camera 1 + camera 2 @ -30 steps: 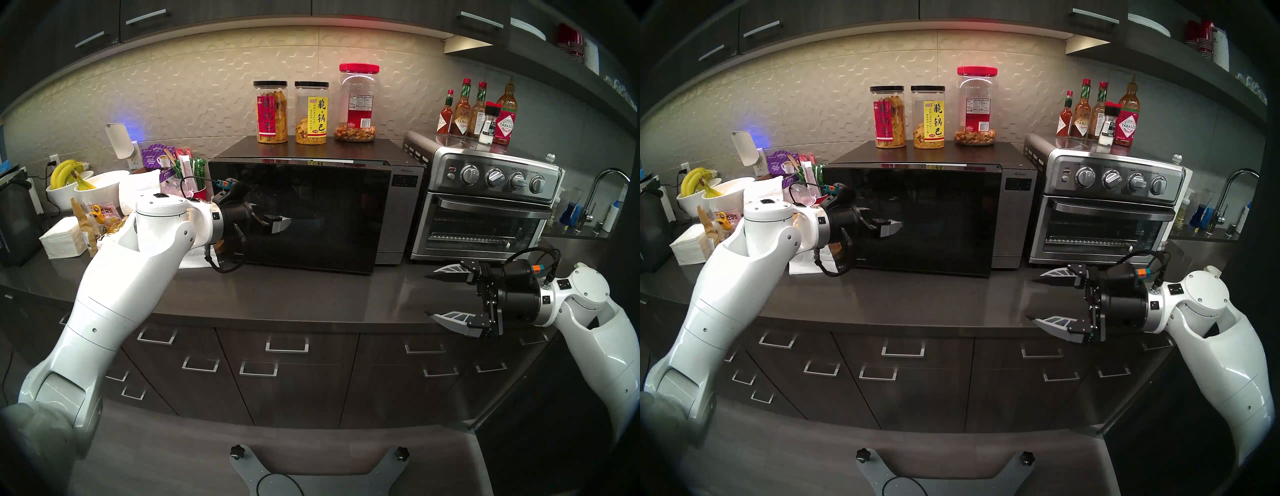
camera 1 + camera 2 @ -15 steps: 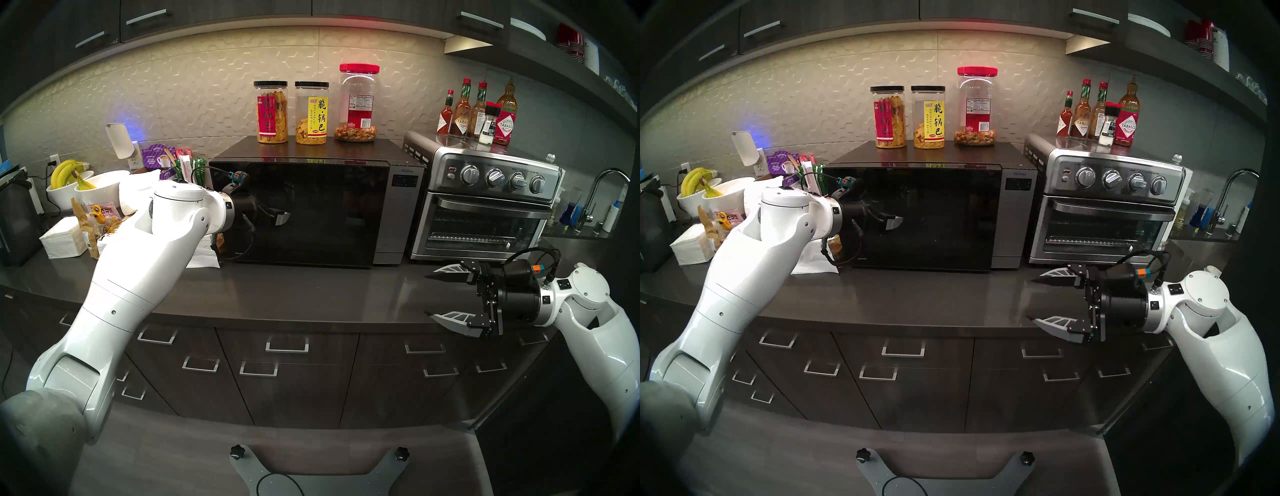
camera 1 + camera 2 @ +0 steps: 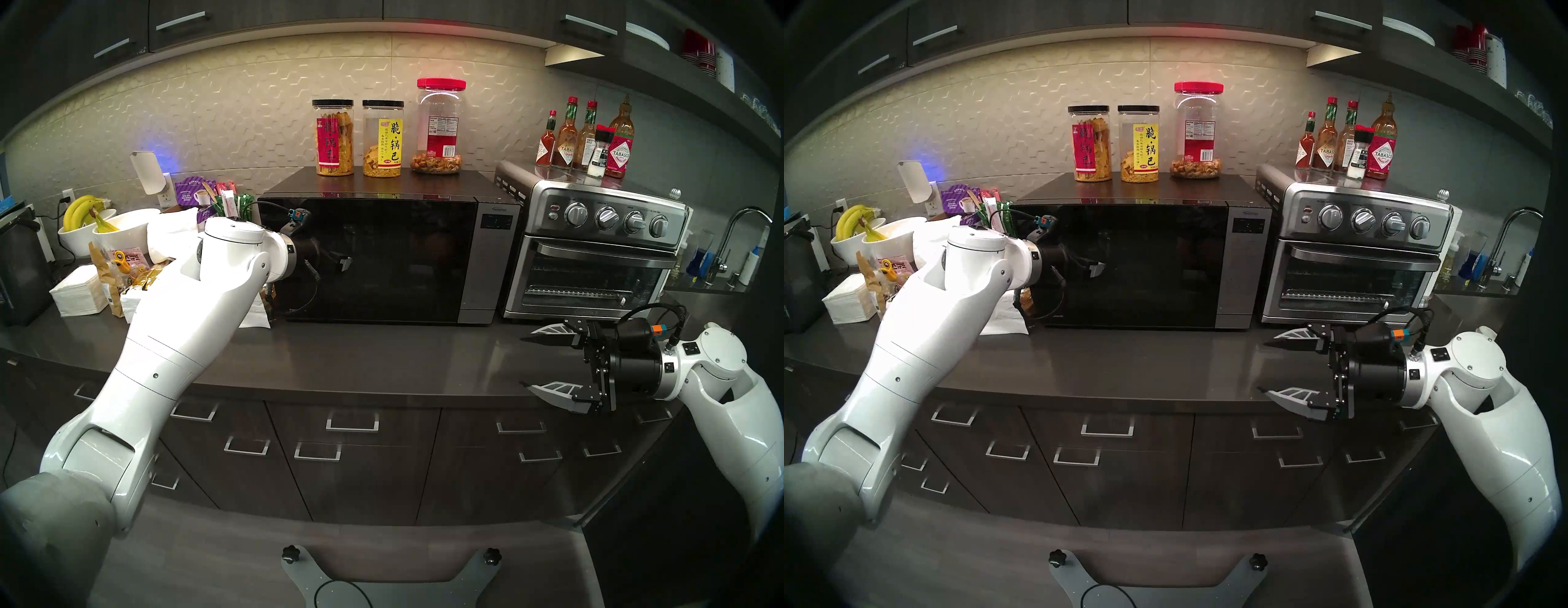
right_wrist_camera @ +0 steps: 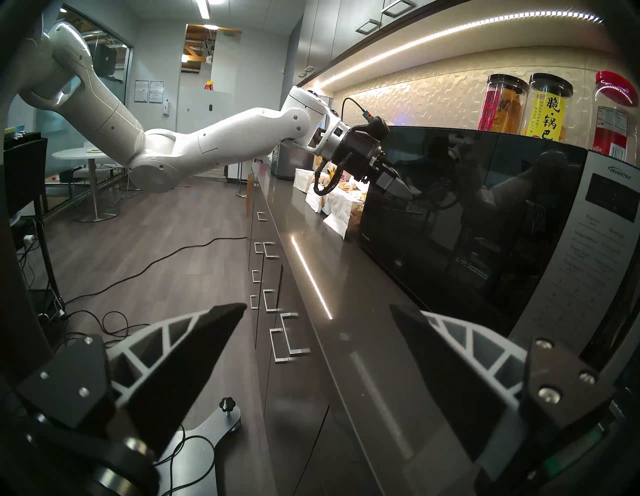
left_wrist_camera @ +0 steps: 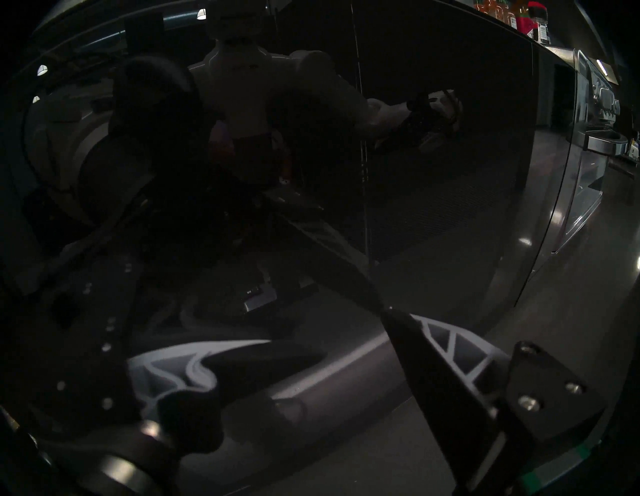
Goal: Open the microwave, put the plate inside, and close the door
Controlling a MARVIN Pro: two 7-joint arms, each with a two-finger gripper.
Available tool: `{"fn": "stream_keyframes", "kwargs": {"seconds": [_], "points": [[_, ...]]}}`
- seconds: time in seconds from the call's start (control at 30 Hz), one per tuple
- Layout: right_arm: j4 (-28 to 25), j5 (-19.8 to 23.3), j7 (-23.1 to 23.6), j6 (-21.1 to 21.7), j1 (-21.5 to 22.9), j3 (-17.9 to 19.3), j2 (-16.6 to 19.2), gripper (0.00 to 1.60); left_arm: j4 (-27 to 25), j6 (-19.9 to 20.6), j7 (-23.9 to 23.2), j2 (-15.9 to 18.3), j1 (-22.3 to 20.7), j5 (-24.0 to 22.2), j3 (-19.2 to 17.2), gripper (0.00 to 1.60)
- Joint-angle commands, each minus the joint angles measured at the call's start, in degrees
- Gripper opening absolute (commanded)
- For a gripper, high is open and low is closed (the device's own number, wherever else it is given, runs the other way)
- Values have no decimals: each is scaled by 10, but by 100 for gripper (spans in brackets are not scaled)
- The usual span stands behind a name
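Right wrist view reads "Panasonic" low on the door [image 4: 450, 221], below the left gripper [image 4: 410, 195], whose spread I cannot tell. "INVERTER" tops the panel [image 4: 595, 221] beyond the wide right gripper [image 4: 317, 311].

TABASCO: sauce bottle [image 3: 619, 150] | INVERTER: microwave [image 4: 620, 176] | 脆锅巴: yellow-label jar [image 3: 383, 138]

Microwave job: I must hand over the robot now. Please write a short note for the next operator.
Left gripper: open, empty, one fingertip touching the door glass near its left side.
Right gripper: open, empty, above the counter, apart from the microwave.
The door looks shut. The plate is in no view; perhaps it is inside, the dark glass hides it.
Left to do: confirm the plate, pull the left arm back.
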Motion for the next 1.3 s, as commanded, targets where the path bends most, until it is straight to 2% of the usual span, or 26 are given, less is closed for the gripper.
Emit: {"fn": "stream_keyframes", "kwargs": {"seconds": [0.0,0.23,0.47,0.57,0.6,0.67,0.8,0.83,0.87,0.9,1.27], "points": [[-4,4,0,1,5,5,1,160,20,-20,16,-28,-39,2,-14,160],[-3,3,0,0,5,5,1,160,-57,4,-16,-7,-15,-27,-37,160],[-3,3,0,0,5,4,1,160,-99,-7,-65,15,23,-65,-62,160],[-3,3,0,0,5,4,1,160,-133,-7,-83,28,49,-83,-77,160],[-3,3,0,0,5,4,1,160,-125,-12,-99,28,49,-90,-78,160],[-3,3,0,0,5,4,1,160,-156,-10,-107,40,73,-100,-91,160],[-3,2,0,0,5,4,1,160,-178,-15,-135,62,106,-119,-117,160],[-3,2,0,0,5,4,1,160,-200,-13,-133,71,123,-122,-128,160],[-3,2,0,0,5,4,1,160,-187,-14,-141,76,117,-126,-127,160],[-3,2,0,0,5,4,1,160,-209,-13,-144,85,137,-131,-141,160],[-3,2,0,0,5,4,1,160,-285,-9,-188,145,226,-171,-207,160]]}}
